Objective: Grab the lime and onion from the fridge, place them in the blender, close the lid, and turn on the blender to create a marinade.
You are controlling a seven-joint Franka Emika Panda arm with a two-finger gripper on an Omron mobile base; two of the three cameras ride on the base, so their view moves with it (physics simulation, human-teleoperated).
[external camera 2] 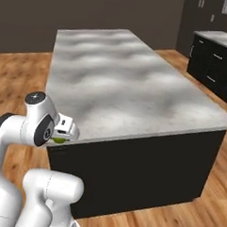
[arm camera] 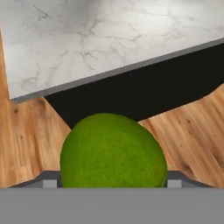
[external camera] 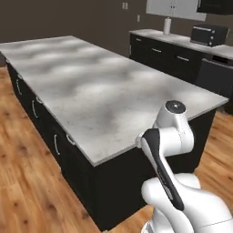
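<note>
Lime (arm camera: 113, 151) sits btwn gripper (arm camera: 113, 181) tips, clamped & held up off the island counter (arm camera: 100, 39) edge.

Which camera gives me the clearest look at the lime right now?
The hand view: the lime sits large and close at the bottom of the picture, between the gripper finger tips. The right base view shows a small green sliver under the hand, beside the island counter edge.

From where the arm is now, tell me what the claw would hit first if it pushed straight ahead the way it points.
Likely the dark side of the island, below the grey marble top. The claw, shut on the lime, points at that corner with wood floor beneath; depth is hard to judge.
</note>
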